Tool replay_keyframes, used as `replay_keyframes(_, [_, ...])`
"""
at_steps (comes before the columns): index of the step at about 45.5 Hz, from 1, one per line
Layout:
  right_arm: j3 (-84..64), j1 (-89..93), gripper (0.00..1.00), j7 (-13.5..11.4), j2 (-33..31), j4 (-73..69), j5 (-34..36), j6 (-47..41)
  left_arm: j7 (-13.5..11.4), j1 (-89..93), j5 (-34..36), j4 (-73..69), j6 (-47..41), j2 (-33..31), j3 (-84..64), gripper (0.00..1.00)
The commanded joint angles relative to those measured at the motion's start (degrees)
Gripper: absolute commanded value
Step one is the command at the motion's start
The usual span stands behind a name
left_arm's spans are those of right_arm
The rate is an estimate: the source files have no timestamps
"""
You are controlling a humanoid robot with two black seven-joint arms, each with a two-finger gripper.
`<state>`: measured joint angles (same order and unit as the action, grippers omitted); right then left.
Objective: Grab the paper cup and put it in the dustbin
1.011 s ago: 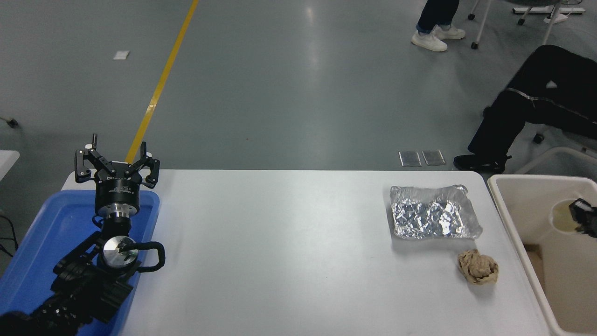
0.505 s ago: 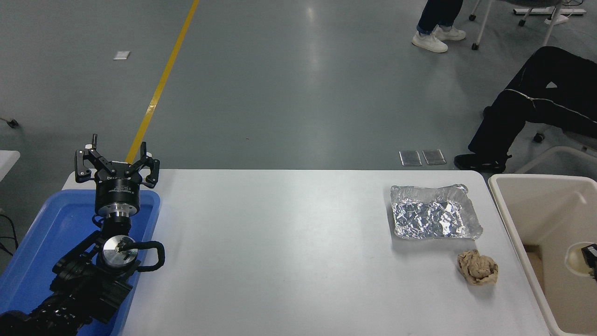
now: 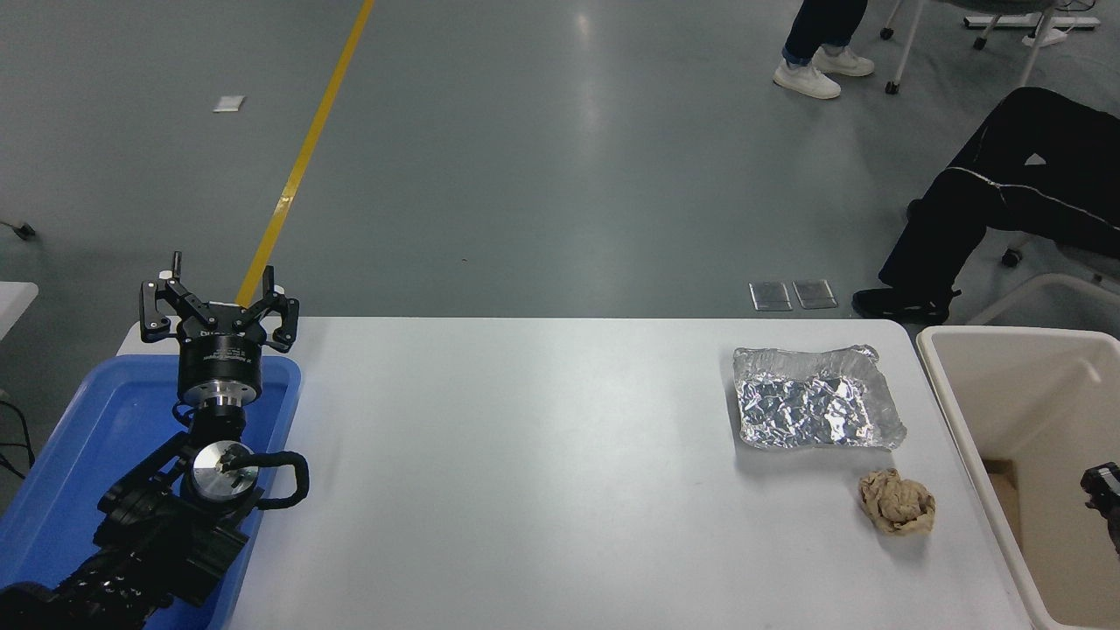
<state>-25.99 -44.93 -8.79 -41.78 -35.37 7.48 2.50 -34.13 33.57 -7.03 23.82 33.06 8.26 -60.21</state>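
Only a sliver of the right gripper (image 3: 1104,490) shows at the picture's right edge, over the inside of the dustbin (image 3: 962,398); whether its fingers are spread or closed cannot be told. No cup is visible anywhere in view, neither in the gripper nor in the part of the bin that shows. On the white table (image 3: 542,455) lie a crumpled foil sheet (image 3: 814,398) near the bin and a brown paper ball (image 3: 897,500) just in front of it. At the lower left the left gripper (image 3: 219,311), fingers spread, is parked above a blue tray (image 3: 79,437).
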Motion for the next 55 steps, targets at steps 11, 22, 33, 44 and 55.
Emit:
replay_keyframes(11, [0.4,-8.8,1.0,0.2,-3.9,-10.3,-0.1,0.1,0.0,0.0,0.0,0.0,0.0,0.0,0.0,0.99])
replay_keyframes(22, [0.4,-10.5,1.0,0.2,-3.9,-10.5,-0.3,0.1,0.0,0.0,0.0,0.0,0.1,0.0,0.0,0.99])
replay_keyframes(33, [0.5,-10.3,1.0,0.2,-3.3,-10.5,-0.3,0.1,0.0,-0.1,0.0,0.0,0.1,0.0,0.0,0.99])
replay_keyframes(44, [1.7,-15.7,1.0,0.2,-4.7,-19.0,0.0,0.1,0.0,0.0,0.1,0.0,0.1,0.0,0.0,0.99])
replay_keyframes(55, [-4.4,-26.9,1.0,0.2,-8.6,-29.8,0.1,-3.4,0.1,0.0,0.2,0.1,0.1,0.0,0.0,0.99])
